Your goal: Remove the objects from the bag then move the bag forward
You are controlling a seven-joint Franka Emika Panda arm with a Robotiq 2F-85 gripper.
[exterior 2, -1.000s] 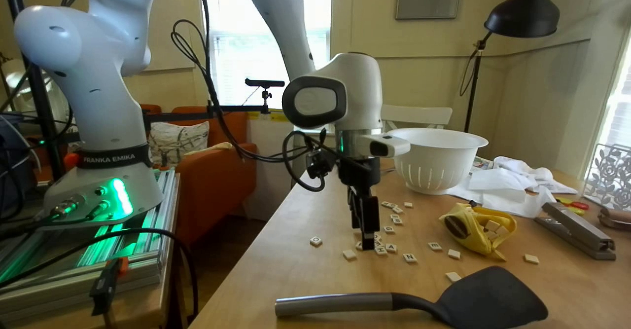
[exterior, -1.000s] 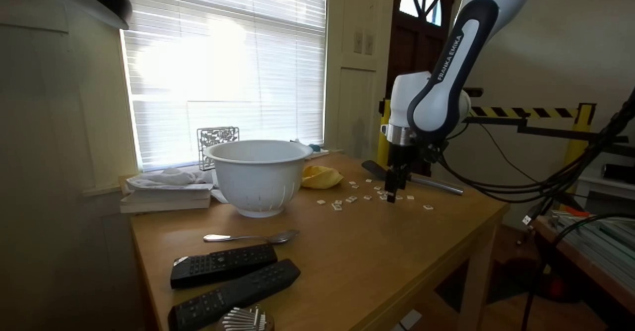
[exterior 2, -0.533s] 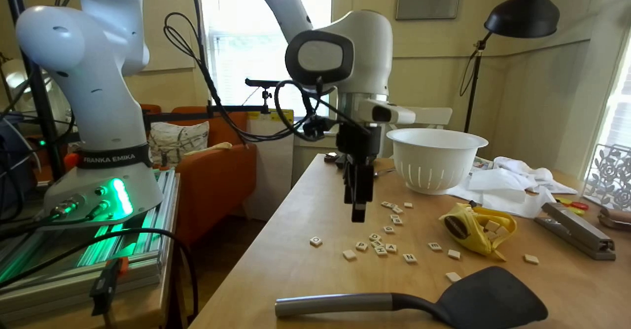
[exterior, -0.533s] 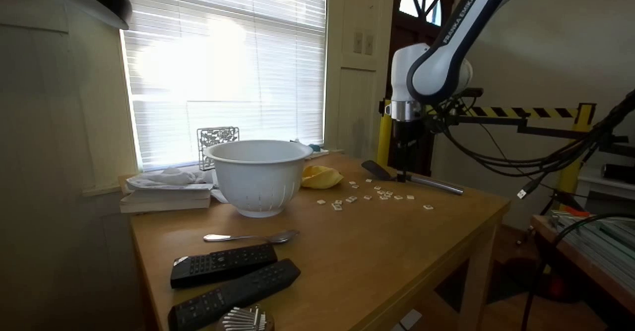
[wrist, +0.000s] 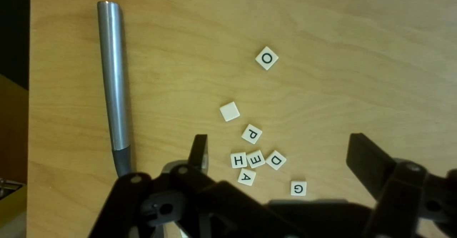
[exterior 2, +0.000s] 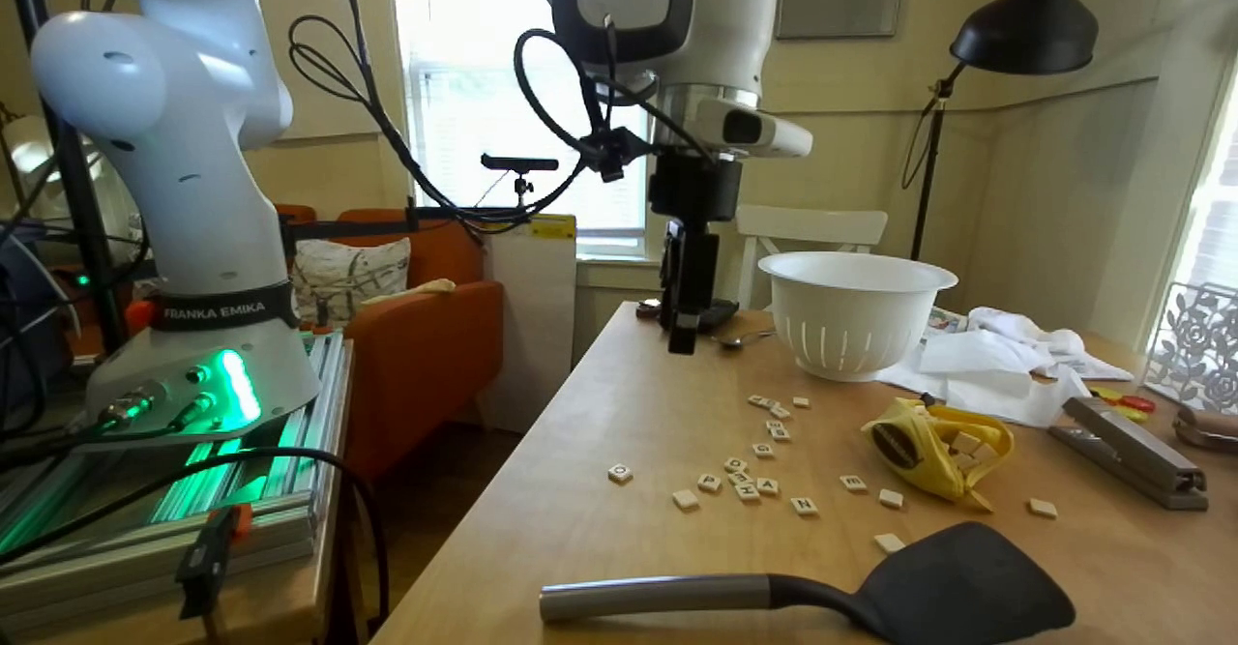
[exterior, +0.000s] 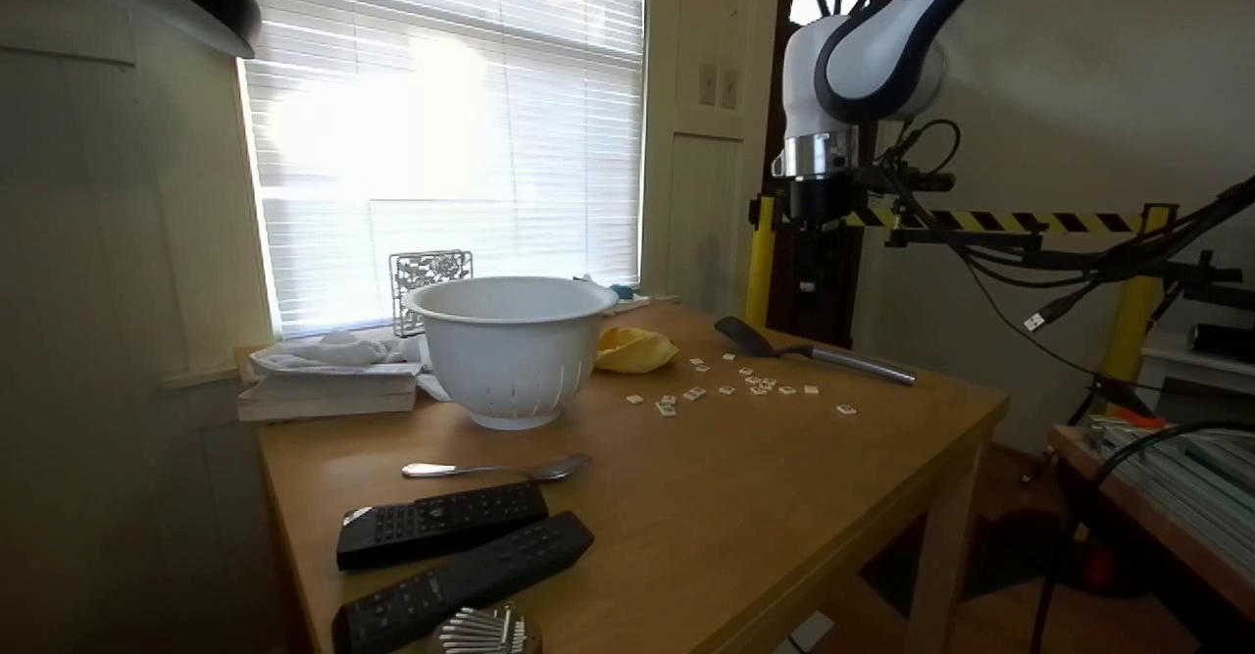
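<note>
Gripper point(wrist: 279, 150) has popped up way higher above the table point(exterior 2: 561, 519) since a second ago, jaws spread super wide in free air, letter tiles point(wrist: 255, 159) showing between them, lower middle of the wrist view. Yellow bag point(exterior 2: 930, 449) lies right of centre in an exterior view, some tiles in its mouth.

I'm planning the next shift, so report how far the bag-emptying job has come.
Looks partly done: many letter tiles lie scattered on the wooden table. In hand: nothing; the open gripper hangs above it. Remaining: in an exterior view, more tiles show inside the yellow bag, whose move forward seems still to come.
</note>
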